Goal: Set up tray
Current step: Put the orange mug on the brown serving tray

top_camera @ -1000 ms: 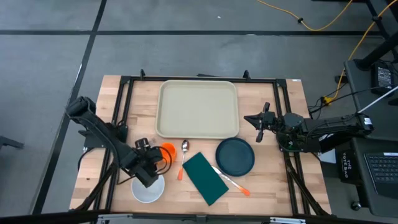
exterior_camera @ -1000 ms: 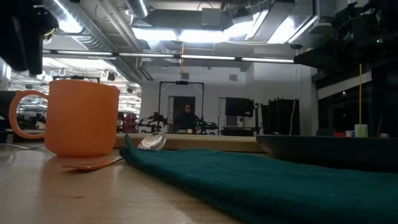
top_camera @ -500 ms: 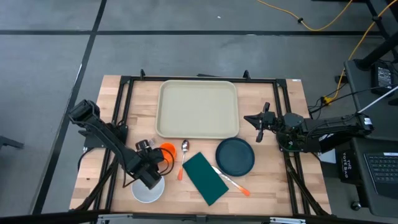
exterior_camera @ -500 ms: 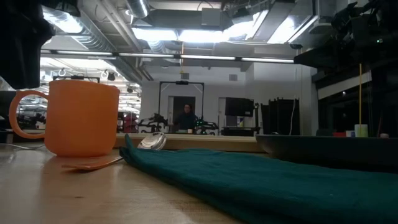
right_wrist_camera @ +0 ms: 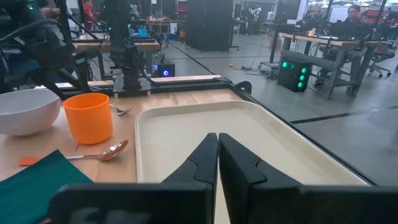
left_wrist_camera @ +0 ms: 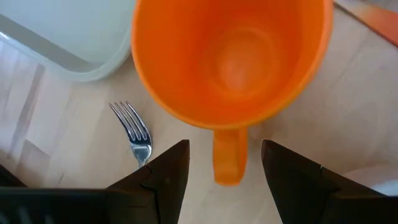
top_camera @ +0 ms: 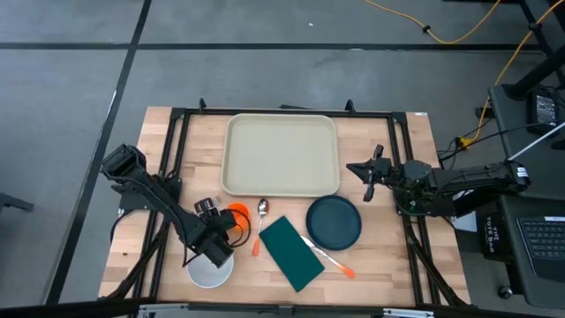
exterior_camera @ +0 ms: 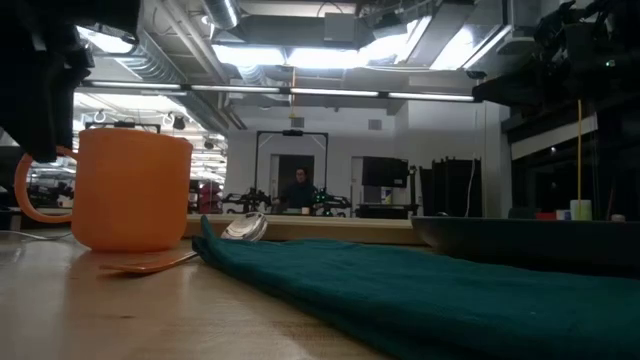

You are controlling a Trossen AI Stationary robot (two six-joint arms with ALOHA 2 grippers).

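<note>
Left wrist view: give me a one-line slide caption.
Left end effector open, fingers either side of the orange mug handle, a fork and the tray corner beside it.

High view: left gripper (top_camera: pixel 223 231) covers part of the orange mug (top_camera: pixel 237 215) & part of the white bowl (top_camera: pixel 209 268); fork not visible there. Left wrist view: mug rim cut off by frame edge, tray (left_wrist_camera: pixel 68 31) only a corner, fork (left_wrist_camera: pixel 134 132) handle hidden behind a finger (left_wrist_camera: pixel 163 176). Low view: dark plate (exterior_camera: pixel 530 238) cut off at frame edge, spoon (exterior_camera: pixel 245 228) partly hidden behind green napkin (exterior_camera: pixel 420 290), tray can't be made out. Person (exterior_camera: pixel 299 190) far off, too small to tell anything
</note>
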